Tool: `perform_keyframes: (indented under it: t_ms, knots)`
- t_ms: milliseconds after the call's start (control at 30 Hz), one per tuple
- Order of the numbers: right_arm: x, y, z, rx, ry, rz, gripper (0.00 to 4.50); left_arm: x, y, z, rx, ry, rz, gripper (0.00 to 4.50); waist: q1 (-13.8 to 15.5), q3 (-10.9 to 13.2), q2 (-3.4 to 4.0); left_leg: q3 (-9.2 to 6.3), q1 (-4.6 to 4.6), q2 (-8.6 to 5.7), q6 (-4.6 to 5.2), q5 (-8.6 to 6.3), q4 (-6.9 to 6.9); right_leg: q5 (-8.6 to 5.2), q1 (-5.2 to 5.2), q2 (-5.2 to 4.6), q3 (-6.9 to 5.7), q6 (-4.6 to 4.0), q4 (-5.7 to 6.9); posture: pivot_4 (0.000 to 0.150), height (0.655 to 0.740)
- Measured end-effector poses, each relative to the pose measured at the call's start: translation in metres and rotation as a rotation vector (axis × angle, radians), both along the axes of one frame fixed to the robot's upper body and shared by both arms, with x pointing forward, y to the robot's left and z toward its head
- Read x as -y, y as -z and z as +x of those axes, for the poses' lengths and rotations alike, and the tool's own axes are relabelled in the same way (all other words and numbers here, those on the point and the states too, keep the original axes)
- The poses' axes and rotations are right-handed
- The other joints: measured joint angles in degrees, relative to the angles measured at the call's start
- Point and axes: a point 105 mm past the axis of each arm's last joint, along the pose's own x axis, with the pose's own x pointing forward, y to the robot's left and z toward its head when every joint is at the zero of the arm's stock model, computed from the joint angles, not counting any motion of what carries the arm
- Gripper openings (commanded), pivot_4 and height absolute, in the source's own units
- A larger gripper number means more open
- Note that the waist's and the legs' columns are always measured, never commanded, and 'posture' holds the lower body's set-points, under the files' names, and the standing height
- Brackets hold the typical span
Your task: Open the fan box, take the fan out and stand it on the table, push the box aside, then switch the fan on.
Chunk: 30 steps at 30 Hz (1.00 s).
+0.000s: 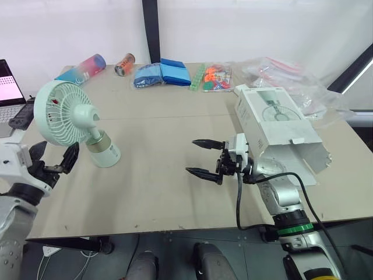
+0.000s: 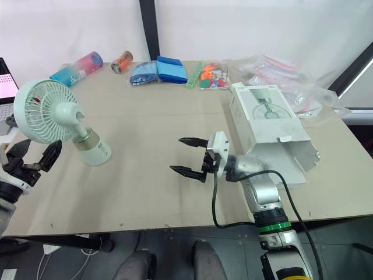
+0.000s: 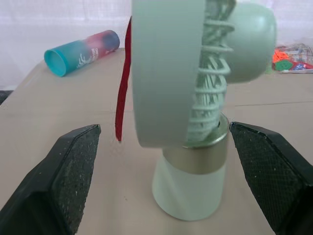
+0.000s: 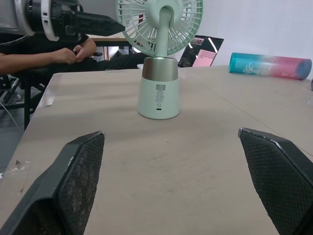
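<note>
A pale green fan [image 1: 64, 114] stands upright on its round base [image 1: 105, 154] at the left of the table. My left gripper [image 1: 55, 156] is open just to the fan's left, near the table's edge, and the left wrist view has the fan [image 3: 195, 122] between and just beyond the fingers [image 3: 73, 171]. The white fan box [image 1: 280, 125] lies on the right side, its near end flap hanging open. My right gripper [image 1: 193, 156] is open at mid-table in front of the box, empty and pointing toward the fan [image 4: 159, 93].
Along the back edge lie a teal-and-pink bottle [image 1: 81, 69], a can [image 1: 124, 64], blue packs [image 1: 163, 73], a bag of colourful pieces [image 1: 213, 76] and clear plastic bags [image 1: 291, 81]. A laptop [image 1: 9, 87] sits far left. A person's hands [image 4: 73, 54] rest beyond the table.
</note>
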Motion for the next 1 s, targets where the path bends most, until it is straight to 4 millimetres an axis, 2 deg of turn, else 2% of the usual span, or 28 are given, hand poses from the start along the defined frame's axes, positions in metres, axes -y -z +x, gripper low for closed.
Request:
perform_keyframes:
  t_ms: [600, 1000]
  knots:
    - [0.004, 0.001, 0.001, 0.004, 0.034, -0.017, 4.45, 0.005, -0.006, 0.025, -0.014, 0.107, -0.073, 4.5, -0.1, 0.0, 0.0, -0.06, -0.02, 0.01, -0.03, -0.01, -0.01, 0.0, -0.03, -0.01, -0.07, -0.01, 0.02, 0.15, 0.74]
    - [0.007, 0.003, -0.001, 0.003, 0.046, -0.022, 4.45, 0.002, -0.01, 0.031, 0.001, 0.102, 0.036, 4.5, -0.4, 0.0, 0.0, -0.06, -0.03, 0.01, -0.03, -0.01, -0.01, 0.0, -0.04, -0.02, -0.07, -0.02, 0.02, 0.15, 0.74]
